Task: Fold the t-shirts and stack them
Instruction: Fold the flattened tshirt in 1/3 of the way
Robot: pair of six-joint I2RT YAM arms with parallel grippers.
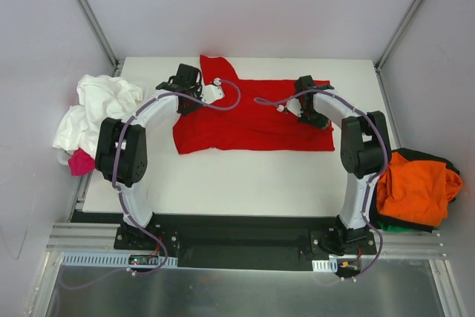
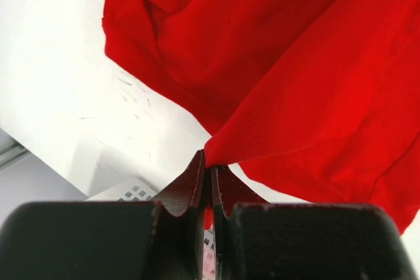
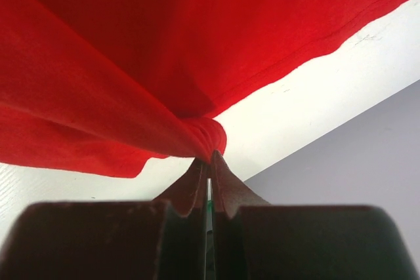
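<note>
Starting at the far left, a crumpled white t-shirt (image 1: 100,109) is heaped over the table's left edge, with a scrap of pink t-shirt (image 1: 80,162) poking out at its near side. Moving in, the left gripper (image 2: 207,160) is over the far-left part of the table (image 1: 245,180). Its jaws are pressed tight together on a pinch of the red t-shirt (image 1: 252,124). The wrist view shows the cloth fanning out from the fingertips, up and away to the right.

Centre stage, that red t-shirt lies spread across the far half of the white table. It is mostly flat, with one sleeve (image 1: 217,67) sticking out toward the far edge and the near hem running roughly straight.

Across to the right, the right gripper (image 3: 209,160) sits over the shirt's right end, jaws narrow and clamped on a bunched fold of the same red cloth. From its wrist camera the fabric gathers into a small knot right at the fingertips. Both arms, then, hold the one shirt, one on each side.

Far right, off the table's edge, an orange t-shirt (image 1: 415,187) lies crumpled on top of a dark green t-shirt (image 1: 404,222).
</note>
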